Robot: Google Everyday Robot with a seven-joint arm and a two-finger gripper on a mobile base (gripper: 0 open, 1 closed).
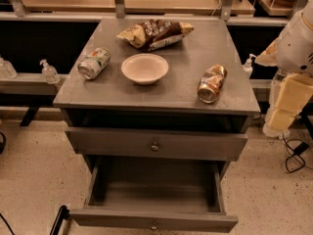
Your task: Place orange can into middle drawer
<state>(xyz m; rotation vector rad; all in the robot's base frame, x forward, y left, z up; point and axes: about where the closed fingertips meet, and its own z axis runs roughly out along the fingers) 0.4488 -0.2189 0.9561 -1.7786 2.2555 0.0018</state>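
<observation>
Cabinet (181,62): one orange can (212,83), one green can (94,62); middle drawer (154,220) open; end effector unseen.

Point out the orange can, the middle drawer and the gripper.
orange can (212,83), camera view, on its side wall.
middle drawer (155,185), camera view, on its floor.
gripper: not in view; only the arm (295,45) shows, at the right edge.
</observation>
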